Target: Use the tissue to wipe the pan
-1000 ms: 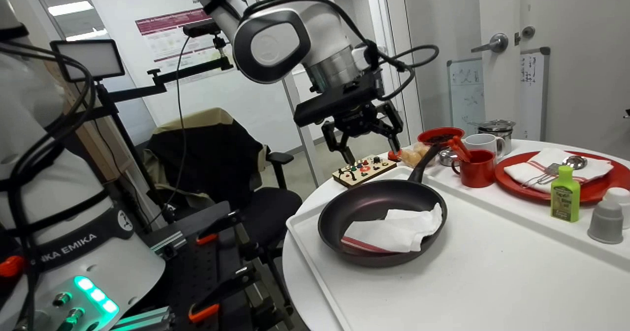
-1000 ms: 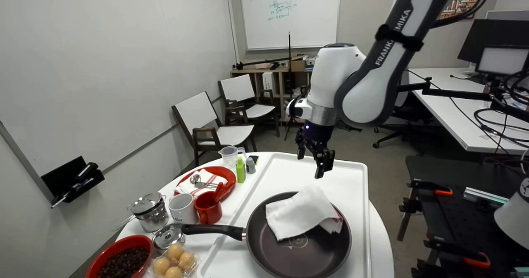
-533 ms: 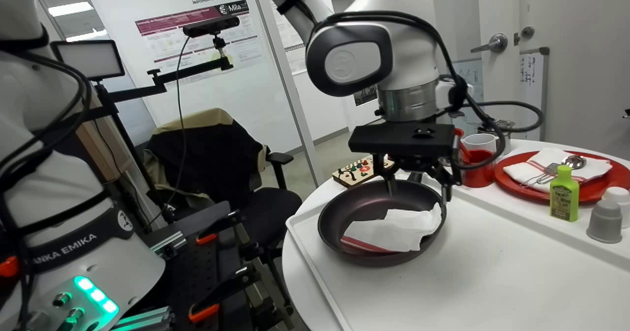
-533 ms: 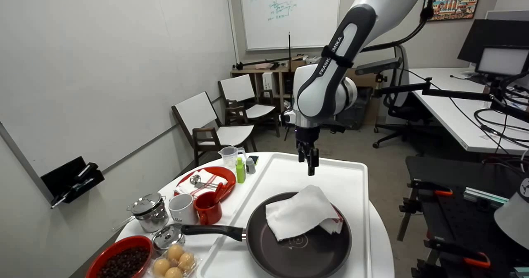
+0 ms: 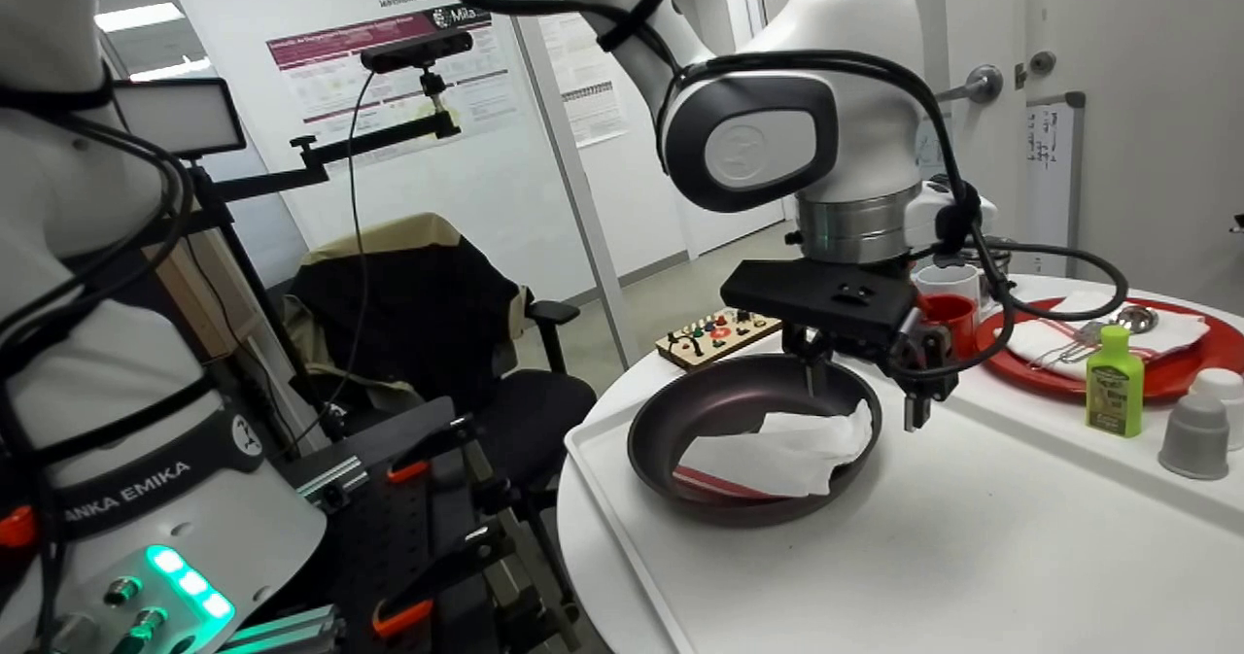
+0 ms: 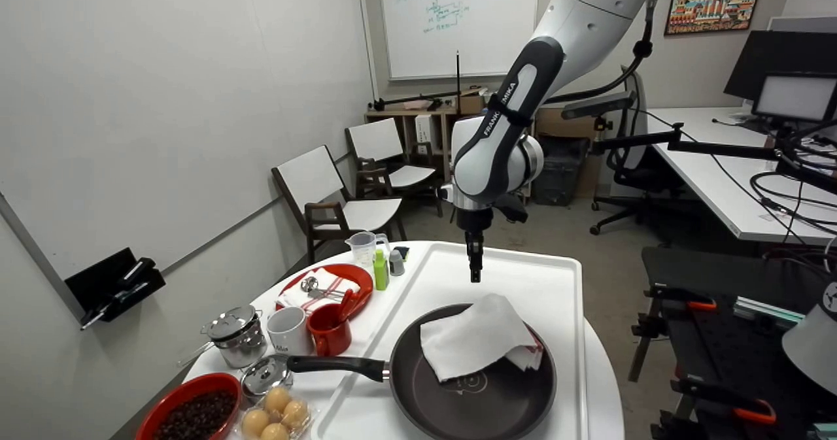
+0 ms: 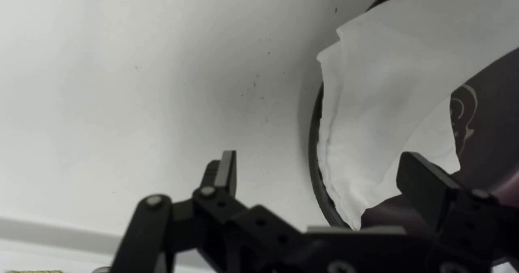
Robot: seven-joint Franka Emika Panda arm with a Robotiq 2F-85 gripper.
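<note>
In an exterior view the gripper [image 5: 865, 401] and the black housing [image 5: 816, 290] above it hid the handle of the pan [image 5: 724, 401] from us. The wrist view's right edge cut the pan short. In an exterior view we saw the red bowl [image 6: 196, 382] cropped by the lower edge, and the whiteboard writing [image 6: 444, 12] was too small for us to read.

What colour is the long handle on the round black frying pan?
The long handle is black; it shows best in an exterior view.
</note>
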